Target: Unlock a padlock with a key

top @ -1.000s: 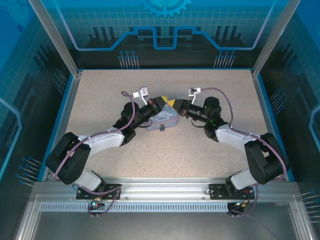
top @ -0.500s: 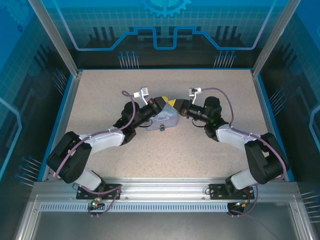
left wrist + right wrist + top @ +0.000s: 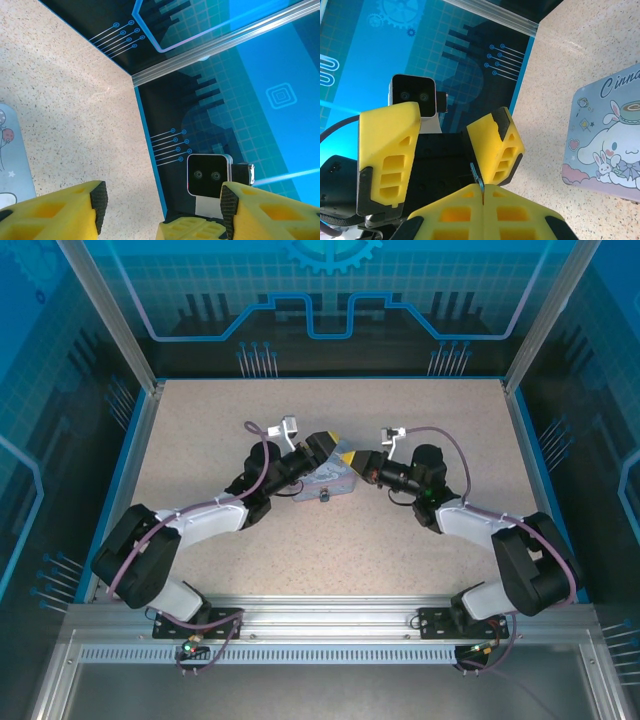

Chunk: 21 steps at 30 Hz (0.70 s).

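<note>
Your left gripper spread open and empty, your right gripper pinched tight on the thin key, both close together at the blue tin's far edge.

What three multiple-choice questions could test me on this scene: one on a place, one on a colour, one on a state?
1. Where does the tin lie?
A. in the middle of the table
B. in the far left corner
C. on the near metal rail

2. What colour are the gripper fingers?
A. red
B. yellow
C. green

3. How is the left gripper?
A. open
B. shut on nothing
C. shut on the tin

Answers:
1 A, the top view shows it mid-table.
2 B, both wrist views show yellow fingers.
3 A, its fingers stand well apart, with the tin off to one side.
</note>
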Available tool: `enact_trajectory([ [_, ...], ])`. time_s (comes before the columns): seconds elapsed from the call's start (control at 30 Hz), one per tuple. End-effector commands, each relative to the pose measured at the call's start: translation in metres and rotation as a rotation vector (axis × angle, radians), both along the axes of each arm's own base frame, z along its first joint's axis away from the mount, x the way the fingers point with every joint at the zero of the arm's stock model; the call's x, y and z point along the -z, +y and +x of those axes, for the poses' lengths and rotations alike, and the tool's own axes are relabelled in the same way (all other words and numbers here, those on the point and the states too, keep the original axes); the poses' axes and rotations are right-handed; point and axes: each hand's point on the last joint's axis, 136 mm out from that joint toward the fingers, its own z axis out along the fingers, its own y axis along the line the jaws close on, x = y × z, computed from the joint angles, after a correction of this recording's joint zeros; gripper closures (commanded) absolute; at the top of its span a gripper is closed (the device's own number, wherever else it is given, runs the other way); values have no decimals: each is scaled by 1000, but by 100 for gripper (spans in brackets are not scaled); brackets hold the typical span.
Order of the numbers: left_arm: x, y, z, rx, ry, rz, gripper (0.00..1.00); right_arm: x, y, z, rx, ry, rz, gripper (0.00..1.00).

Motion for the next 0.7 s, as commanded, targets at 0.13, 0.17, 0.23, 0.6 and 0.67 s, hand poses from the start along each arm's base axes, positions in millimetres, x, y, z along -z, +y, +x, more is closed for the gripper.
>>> enact_trajectory([
  [0.13,-11,2,3,-13,-13,-59,45,-16,-7,5,57,-40,39,100],
  [0.17,-11,1,5,-16,-12,-69,46,-16,-7,6,66,-36,41,100],
  [0.23,-11,-1,6,-15,-8,-82,48,-15,-7,7,81,-26,49,100],
  [0.6,-8,-10,8,-13,4,-105,55,-6,-11,10,163,24,79,100],
  [0.67,-7,-10,9,-18,4,-107,55,-4,-12,10,173,30,80,100],
])
